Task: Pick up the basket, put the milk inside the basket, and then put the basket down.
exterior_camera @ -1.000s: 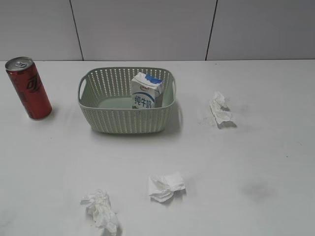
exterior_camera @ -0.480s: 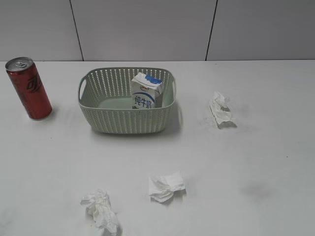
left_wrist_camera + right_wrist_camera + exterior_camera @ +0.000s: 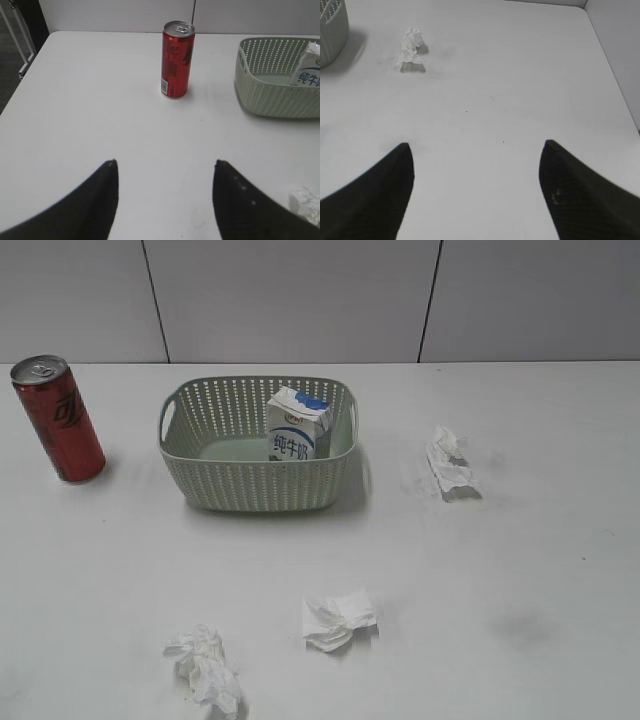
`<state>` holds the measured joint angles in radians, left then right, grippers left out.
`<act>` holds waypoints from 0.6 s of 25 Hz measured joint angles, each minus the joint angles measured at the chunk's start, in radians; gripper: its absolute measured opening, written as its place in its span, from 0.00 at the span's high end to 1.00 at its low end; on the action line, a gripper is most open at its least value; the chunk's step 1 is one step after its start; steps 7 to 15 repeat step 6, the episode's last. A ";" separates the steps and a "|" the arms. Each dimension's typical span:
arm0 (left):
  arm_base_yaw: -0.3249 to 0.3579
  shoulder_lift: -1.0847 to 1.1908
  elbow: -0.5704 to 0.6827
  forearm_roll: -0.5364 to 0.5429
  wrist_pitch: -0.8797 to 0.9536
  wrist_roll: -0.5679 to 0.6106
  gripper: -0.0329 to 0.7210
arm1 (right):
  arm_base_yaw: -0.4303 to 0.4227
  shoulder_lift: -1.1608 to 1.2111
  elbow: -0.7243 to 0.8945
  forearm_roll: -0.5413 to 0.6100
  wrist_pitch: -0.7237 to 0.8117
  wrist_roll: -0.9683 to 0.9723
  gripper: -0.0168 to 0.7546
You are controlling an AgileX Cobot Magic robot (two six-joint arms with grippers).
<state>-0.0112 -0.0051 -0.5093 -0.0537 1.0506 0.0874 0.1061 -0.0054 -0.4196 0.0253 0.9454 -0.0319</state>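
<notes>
Exterior view, blue-white milk carton (image 3: 297, 426) upright, pale-green basket (image 3: 256, 480)

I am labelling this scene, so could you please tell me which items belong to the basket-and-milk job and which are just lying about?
Part of the job:
basket
milk carton, standing inside the basket

Just lying about:
red can
three crumpled tissues
</notes>
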 joint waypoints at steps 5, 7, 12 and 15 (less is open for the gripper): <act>0.000 0.000 0.000 0.000 0.000 0.000 0.35 | 0.000 0.000 0.000 0.001 0.000 0.000 0.21; 0.000 0.000 0.000 0.000 0.000 0.000 0.35 | 0.000 0.000 0.000 0.001 0.000 0.000 0.21; 0.000 0.000 0.000 0.000 0.000 0.000 0.35 | 0.000 0.000 0.000 0.001 0.000 0.000 0.21; 0.000 0.000 0.000 0.000 0.000 0.000 0.35 | 0.000 0.000 0.000 0.001 0.000 0.000 0.21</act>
